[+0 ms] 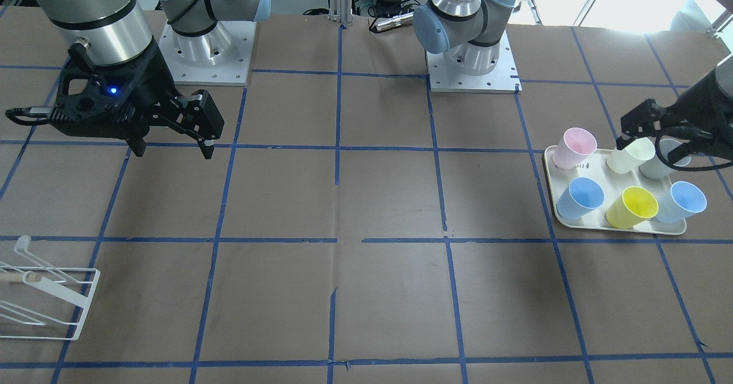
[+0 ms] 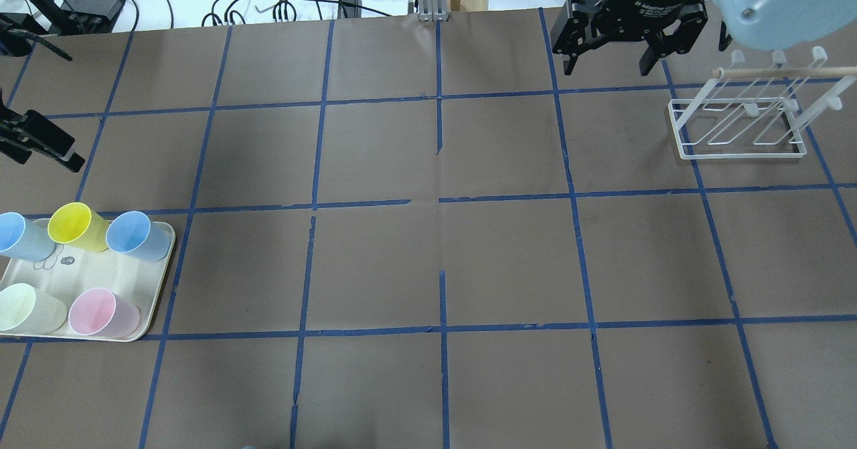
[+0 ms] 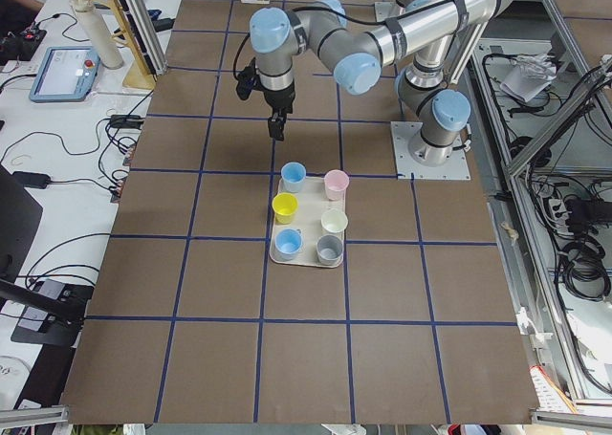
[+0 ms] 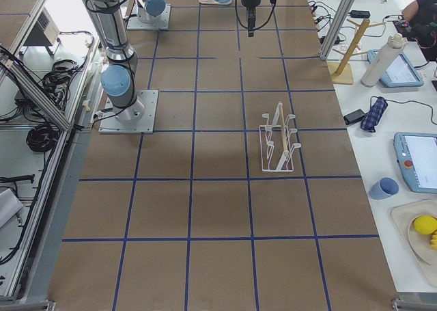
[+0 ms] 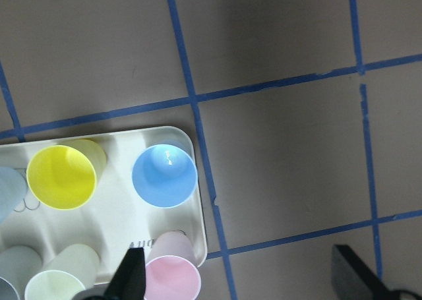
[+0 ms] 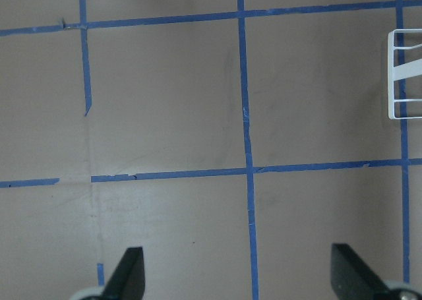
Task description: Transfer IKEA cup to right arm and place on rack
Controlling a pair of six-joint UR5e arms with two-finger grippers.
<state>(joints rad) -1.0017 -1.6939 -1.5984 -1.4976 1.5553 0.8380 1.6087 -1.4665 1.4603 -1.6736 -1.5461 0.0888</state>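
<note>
Since the IKEA cup stands mouth-up in the cream tray at the lower right of the front-facing view, I log no step of the task as done. The cup is in the tray's row nearest that camera, between two light blue cups, and nothing touches it. Pickup, hand-over and placement all remain.

The left gripper hangs beside the tray, not over the yellow cup. In its wrist view the cup lies at centre left, while the fingers frame the pink cup and the tray's corner at the bottom edge. The fingers are spread wide and hold nothing. I judge that it must shift toward the yellow cup and descend before closing.

The right gripper is at the upper right of the overhead view, raised, pointing down, with its fingers likewise wide apart and nothing between them. Its wrist view shows only taped table and a corner of the rack at the right edge. The rack stands just beside this gripper and well apart from the tray.
</note>
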